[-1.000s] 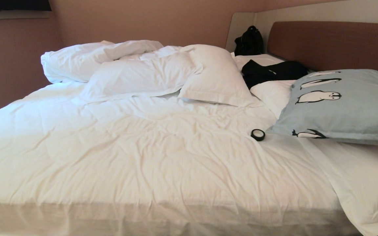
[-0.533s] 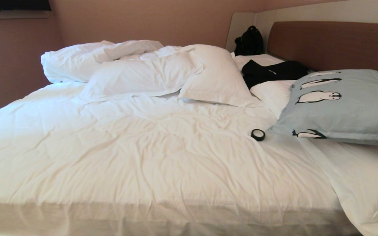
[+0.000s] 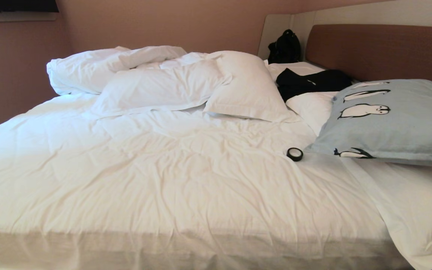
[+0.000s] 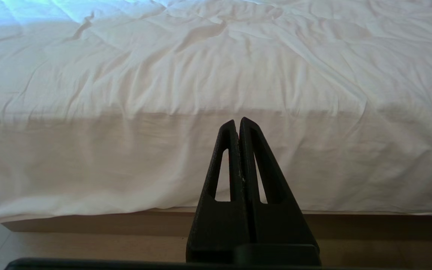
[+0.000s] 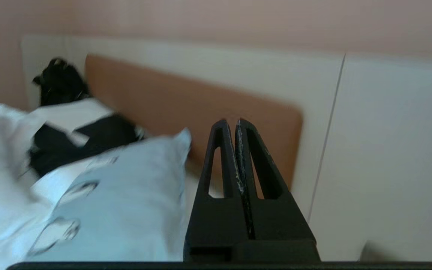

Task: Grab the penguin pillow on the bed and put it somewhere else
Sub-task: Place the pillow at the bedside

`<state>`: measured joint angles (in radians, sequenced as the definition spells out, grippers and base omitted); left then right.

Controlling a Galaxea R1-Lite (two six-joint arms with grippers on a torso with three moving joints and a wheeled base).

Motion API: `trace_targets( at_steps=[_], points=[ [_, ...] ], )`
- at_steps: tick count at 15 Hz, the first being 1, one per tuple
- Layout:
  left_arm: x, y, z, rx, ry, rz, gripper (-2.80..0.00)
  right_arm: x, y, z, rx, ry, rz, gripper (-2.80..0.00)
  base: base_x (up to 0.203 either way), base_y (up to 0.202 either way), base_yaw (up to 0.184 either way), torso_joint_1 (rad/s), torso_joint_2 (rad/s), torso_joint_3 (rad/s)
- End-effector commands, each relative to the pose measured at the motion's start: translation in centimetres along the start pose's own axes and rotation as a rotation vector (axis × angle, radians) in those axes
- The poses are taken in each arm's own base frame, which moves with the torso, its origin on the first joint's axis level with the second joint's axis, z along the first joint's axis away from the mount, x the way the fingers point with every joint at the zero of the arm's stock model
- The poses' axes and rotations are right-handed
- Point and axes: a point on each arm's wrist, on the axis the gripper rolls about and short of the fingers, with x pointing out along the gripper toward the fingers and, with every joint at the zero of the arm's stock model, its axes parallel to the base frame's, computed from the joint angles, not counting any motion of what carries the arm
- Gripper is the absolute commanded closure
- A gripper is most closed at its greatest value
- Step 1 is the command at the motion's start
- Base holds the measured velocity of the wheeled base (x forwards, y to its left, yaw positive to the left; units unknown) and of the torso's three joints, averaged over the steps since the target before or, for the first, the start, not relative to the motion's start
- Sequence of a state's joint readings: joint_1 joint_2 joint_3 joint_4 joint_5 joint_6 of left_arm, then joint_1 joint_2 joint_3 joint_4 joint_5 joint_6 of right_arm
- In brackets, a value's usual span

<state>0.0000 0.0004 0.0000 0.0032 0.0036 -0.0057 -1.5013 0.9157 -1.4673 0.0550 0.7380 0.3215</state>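
Head view: the pillow (image 3: 392, 120) lies at the far right of the bed (image 3: 171, 180), propped against the headboard (image 3: 381, 50), penguin face up; its near flange hangs over flat sheet, and its right side runs past the picture's edge; no gripper or arm shows here, so its place relative to the fingers cannot be told from this view; a tape roll (image 3: 294, 154) sits just beside the pillow's near left corner; a dark garment (image 3: 309, 83) lies behind the pillow's far left end on a white pillow (image 3: 313, 107); a black bag (image 3: 284, 47) stands in the far corner; two more white pillows and a bunched duvet (image 3: 103, 67) fill the far left; the middle and near left of the bed are open, wrinkled sheet.

Left wrist view: the left gripper (image 4: 238, 122) has its fingers pressed together, grasping nothing; it is low, below the mattress top, aimed level at the bed's near side, where the sheet (image 4: 126, 161) drapes down to the wooden base (image 4: 88, 221) and floor; the pillow is not seen here.

Right wrist view: the right gripper (image 5: 230, 123) is clenched, fingers touching, empty; it points level toward the headboard (image 5: 186, 105) and the pale surround (image 5: 384, 150); the pillow (image 5: 133, 202) lies to the left of the fingers, close beside them but apart, its far corner standing just short of the fingertips; the picture is blurred; the pale wall panel lies to the right of the fingers.
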Motion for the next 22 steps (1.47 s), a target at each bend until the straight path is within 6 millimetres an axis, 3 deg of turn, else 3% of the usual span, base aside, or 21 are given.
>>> trace_targets(
  at_steps=[1, 7, 10, 16, 22],
  points=[
    [0.0, 0.0, 0.0, 0.000, 0.001, 0.001, 0.00, -0.7, -0.2, -3.4, 0.205, 0.223, 0.002, 0.00, 0.000, 0.000, 0.000, 0.000, 0.00, 0.000],
    [0.0, 0.0, 0.0, 0.000, 0.001, 0.000, 0.00, -4.4, 2.1, -6.8, 0.207, 0.225, -0.007, 0.00, 0.000, 0.000, 0.000, 0.000, 0.00, 0.000],
    [0.0, 0.0, 0.0, 0.000, 0.001, 0.001, 0.00, -5.4, 1.9, -8.6, 0.195, 0.173, -0.040, 0.00, 0.000, 0.000, 0.000, 0.000, 0.00, 0.000],
    [0.0, 0.0, 0.0, 0.000, 0.001, 0.001, 0.00, -3.7, -0.1, -9.2, 0.167, 0.139, -0.173, 0.00, 0.000, 0.000, 0.000, 0.000, 0.00, 0.000],
    [0.0, 0.0, 0.0, 0.000, 0.001, -0.001, 0.00, -2.4, 0.3, -10.7, 0.204, 0.249, -0.037, 0.00, 0.000, 0.000, 0.000, 0.000, 0.00, 0.000]
  ],
)
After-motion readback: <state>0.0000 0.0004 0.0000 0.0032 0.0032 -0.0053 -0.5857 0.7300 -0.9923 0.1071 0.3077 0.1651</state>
